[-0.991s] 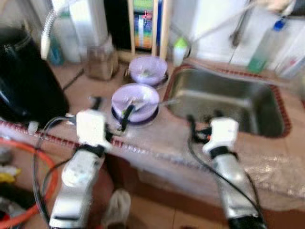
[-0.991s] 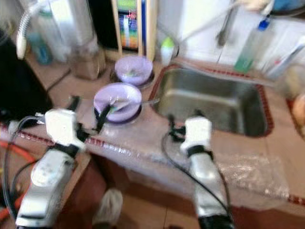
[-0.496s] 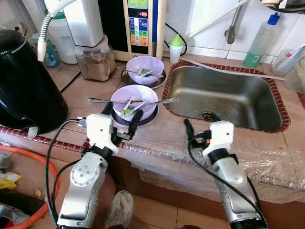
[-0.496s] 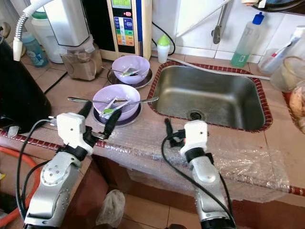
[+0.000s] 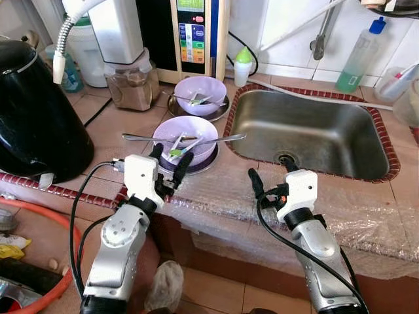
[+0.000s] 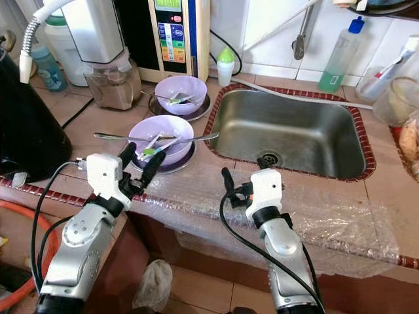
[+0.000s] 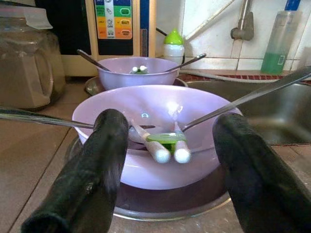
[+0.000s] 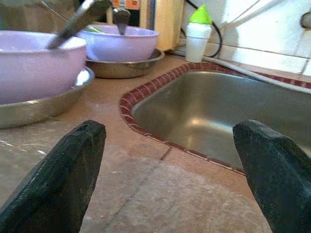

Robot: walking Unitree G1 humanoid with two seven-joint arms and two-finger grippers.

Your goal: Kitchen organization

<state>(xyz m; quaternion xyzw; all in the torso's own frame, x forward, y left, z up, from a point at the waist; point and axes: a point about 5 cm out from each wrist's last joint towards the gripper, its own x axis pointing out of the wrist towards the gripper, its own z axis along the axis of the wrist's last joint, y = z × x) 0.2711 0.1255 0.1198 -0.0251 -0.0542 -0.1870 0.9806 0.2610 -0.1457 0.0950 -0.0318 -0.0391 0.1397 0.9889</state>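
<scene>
**A:** Left wrist view first: our left gripper (image 7: 167, 160) has its two black fingers spread wide, holding nothing, one on either side of the near lilac bowl (image 7: 155, 121). We're just short of it, not touching.

**B:** Agreed. From the head camera the left gripper (image 5: 169, 159) sits at the counter's front edge, right before that bowl. And our right gripper (image 5: 272, 175)?

**A:** Fingers parted and empty too, low over the bubble wrap (image 5: 366, 216) on the counter, just in front of the sink (image 5: 308, 134). It looks to be moving to us.

**B:** So which step are we on?

**A:** We judge it's the approach to the near bowl, probably to clear it toward the sink. It rests on a metal plate (image 7: 194, 201), with two white-handled utensils (image 7: 167, 148) inside and long spoons (image 5: 222, 139) lying across the rim.

**B:** Those spoons worry us. What does the next move need?

**A:** A small advance, then closing on the bowl's wall without knocking the spoon handles, which overhang on both sides. The rim looks smooth and thin, so it may slip; a lift should stay level or the cutlery slides out.

**B:** And farther back?

**A:** A second lilac bowl (image 5: 201, 93) on its own plate, also holding cutlery, then a glass jar (image 5: 133, 88) and a green-capped bottle (image 5: 243, 67) against the tiled wall. The black kettle (image 5: 36, 118) stands well to our left.
</scene>
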